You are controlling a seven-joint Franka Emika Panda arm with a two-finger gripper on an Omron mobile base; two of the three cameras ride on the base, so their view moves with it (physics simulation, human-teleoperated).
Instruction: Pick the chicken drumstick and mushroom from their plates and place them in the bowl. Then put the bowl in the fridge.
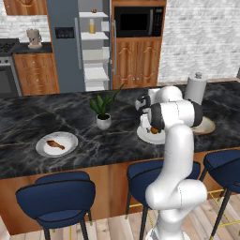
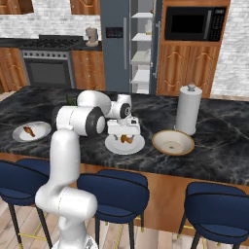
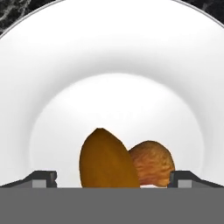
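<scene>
My gripper (image 2: 124, 132) hangs open just above the near plate (image 2: 115, 146), its fingertips (image 3: 43, 178) standing either side of the orange-tan mushroom (image 3: 109, 164) without closing on it. The mushroom (image 2: 127, 139) lies on that white plate (image 3: 113, 65). To its right on the counter sits the cream bowl (image 2: 173, 142), holding nothing. The reddish-brown chicken drumstick (image 1: 55, 144) rests on the other plate (image 1: 43, 150) at the counter's left. Behind the island stands the blue-grey fridge (image 1: 65, 47), its door open on white shelves.
A potted plant (image 1: 103, 112) stands mid-counter between the plates. A paper towel roll (image 2: 188, 109) rises just behind the bowl. Blue stools (image 1: 56, 197) line the island's near side. A black microwave (image 1: 138, 21) sits right of the fridge.
</scene>
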